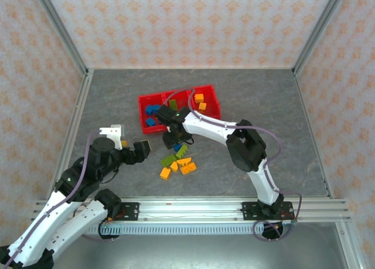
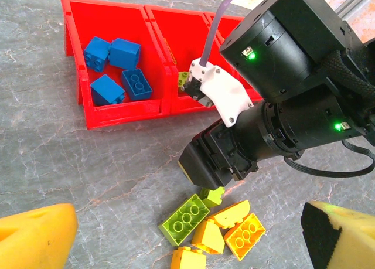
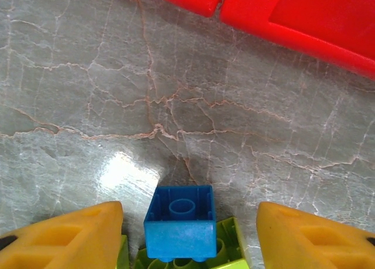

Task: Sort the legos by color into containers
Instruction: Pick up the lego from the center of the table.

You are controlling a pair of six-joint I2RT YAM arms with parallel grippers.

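Note:
The red containers point(image 1: 142, 106) form a row of three bins. The left one point(image 2: 82, 75) holds several blue legos point(image 2: 124, 52), the middle one has lime green pieces, and the right one has orange legos point(image 1: 199, 97). Loose lime green legos point(image 2: 184, 218) and orange-yellow legos point(image 2: 244, 235) lie in a pile in front of the tray. My right gripper point(image 1: 174, 139) is open and low over this pile. An upside-down blue lego point(image 3: 180, 221) lies between its fingers point(image 3: 64, 237), touching neither, on top of lime green pieces. My left gripper point(image 1: 145, 147) is open just left of the pile, holding nothing.
The right arm's black wrist point(image 2: 293, 75) reaches across the space between the tray and the pile. The tray's red front wall point(image 3: 293, 11) stands just beyond the right gripper. Metal frame rails point(image 1: 76, 122) and patterned walls border the grey table.

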